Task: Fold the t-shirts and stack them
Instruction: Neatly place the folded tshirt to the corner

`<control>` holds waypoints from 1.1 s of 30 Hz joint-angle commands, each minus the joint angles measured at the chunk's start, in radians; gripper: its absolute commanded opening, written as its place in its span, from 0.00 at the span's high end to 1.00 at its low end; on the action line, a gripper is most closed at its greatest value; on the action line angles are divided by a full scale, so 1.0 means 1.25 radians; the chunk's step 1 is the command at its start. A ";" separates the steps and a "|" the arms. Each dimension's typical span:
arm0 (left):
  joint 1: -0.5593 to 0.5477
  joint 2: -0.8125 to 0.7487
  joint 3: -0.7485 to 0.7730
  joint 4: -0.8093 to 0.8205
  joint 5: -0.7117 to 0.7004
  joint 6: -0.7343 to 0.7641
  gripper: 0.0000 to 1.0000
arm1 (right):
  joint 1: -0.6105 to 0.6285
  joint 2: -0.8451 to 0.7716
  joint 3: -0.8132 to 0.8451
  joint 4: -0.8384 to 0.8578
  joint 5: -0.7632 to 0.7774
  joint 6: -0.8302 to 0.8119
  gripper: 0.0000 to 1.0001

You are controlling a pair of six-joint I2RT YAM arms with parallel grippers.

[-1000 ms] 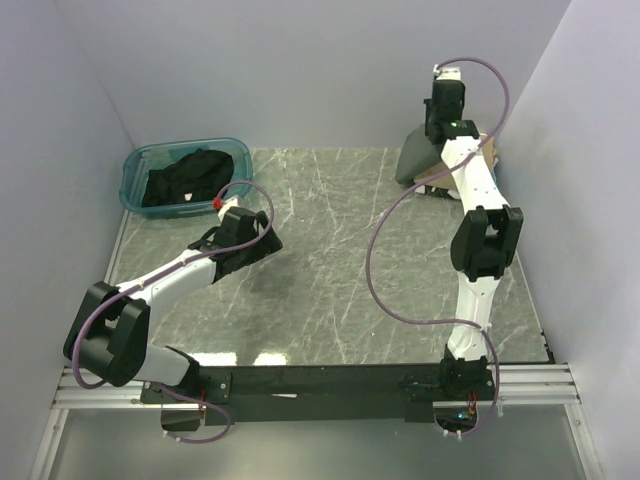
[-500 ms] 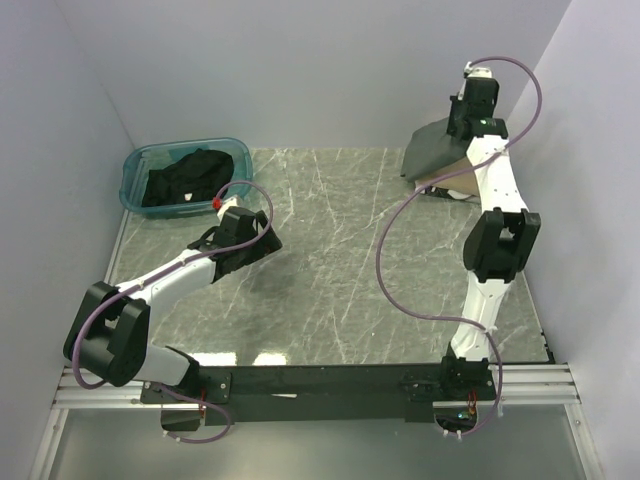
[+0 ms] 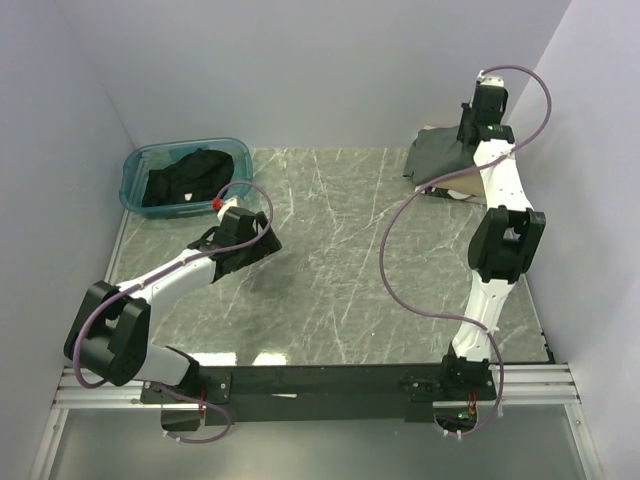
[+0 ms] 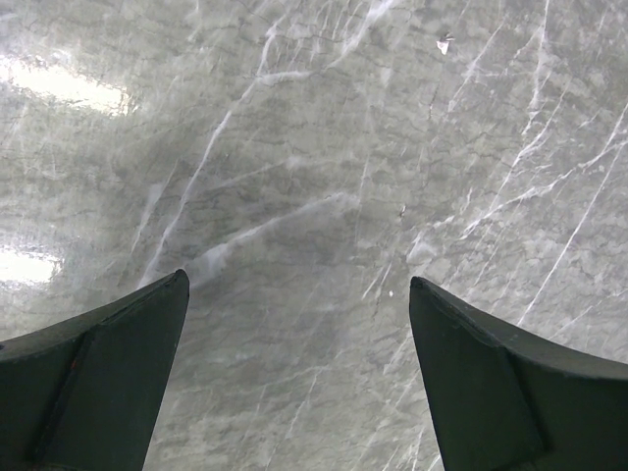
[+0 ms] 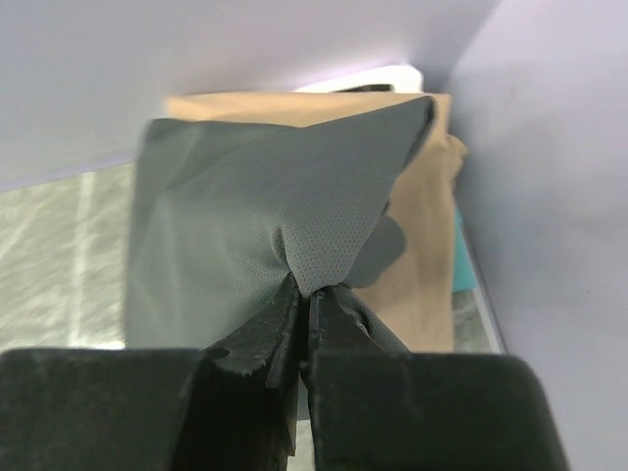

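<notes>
Open counter (image 3: 330, 260) is seen between the arms; the far right corner is hemmed by walls (image 3: 590, 150). There the charcoal-grey t-shirt (image 5: 255, 206) is pinched in the closed right pincer (image 5: 306, 296), lifted and creased, above a tan t-shirt (image 5: 422, 265). The left pincer (image 4: 299, 373) is spread wide, empty, over the counter. A black t-shirt (image 3: 185, 180) is crumpled in the tub (image 3: 135, 165)

**Worktop (image 3: 340, 260).** You see a grey-green slab veined in white, with glare patches (image 3: 270, 357) along its near edge. In the far-left corner a translucent teal tub (image 3: 130, 188) stands directly on the surface, with a black t-shirt (image 3: 185, 178) heaped inside it. In the far-right corner lies a small pile of t-shirts. There you can make out a tan t-shirt (image 5: 422, 275) and a teal cloth edge (image 5: 463, 260) beside it, with a charcoal-grey t-shirt (image 3: 435, 158) draped above. The left wrist view shows one white speck (image 4: 444, 43) on the stone.
</notes>
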 commanded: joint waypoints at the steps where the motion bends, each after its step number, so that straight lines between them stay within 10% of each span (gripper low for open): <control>1: 0.006 -0.010 0.024 -0.002 -0.009 0.013 0.01 | -0.032 0.024 -0.003 0.068 0.080 0.018 1.00; 5: 0.007 -0.008 0.030 -0.008 -0.011 0.013 0.01 | -0.049 0.051 -0.015 0.086 0.117 0.034 0.99; 12: 0.008 -0.015 0.041 -0.019 -0.024 0.020 0.01 | -0.081 0.091 -0.020 0.083 0.124 0.053 0.54; 23: 0.009 -0.038 0.045 -0.040 -0.029 0.021 0.01 | -0.081 -0.006 -0.058 0.057 0.087 0.135 0.17; 33: 0.009 -0.143 0.011 -0.056 -0.041 0.013 0.01 | -0.077 -0.181 -0.260 0.200 -0.223 0.164 0.12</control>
